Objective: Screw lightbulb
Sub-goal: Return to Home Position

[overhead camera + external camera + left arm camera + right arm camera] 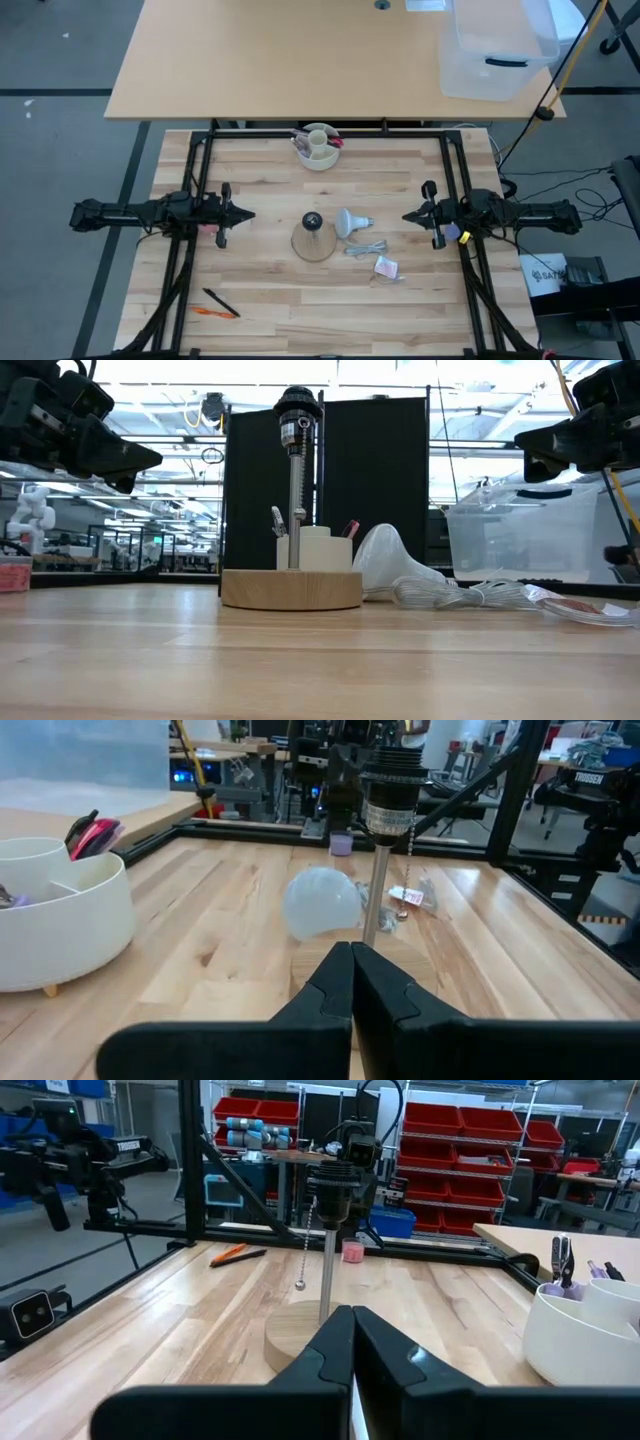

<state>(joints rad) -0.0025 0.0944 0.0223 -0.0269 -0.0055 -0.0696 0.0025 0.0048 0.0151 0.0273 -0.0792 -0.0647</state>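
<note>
The white lightbulb (347, 222) lies on its side on the table, right of the round wooden base (312, 243), whose thin metal post carries a black socket (298, 405). The bulb also shows in the low view (385, 563) and the left wrist view (320, 902). My left gripper (250, 214) is shut and empty at the table's left, pointing at the base. My right gripper (407, 216) is shut and empty at the table's right, pointing at the bulb.
A cream cup with pens (318, 146) stands at the far middle. A coiled white cord (366, 247) and a small packet (386, 267) lie right of the base. An orange and a black pen (216, 306) lie near left. A clear bin (495, 50) stands on the table behind.
</note>
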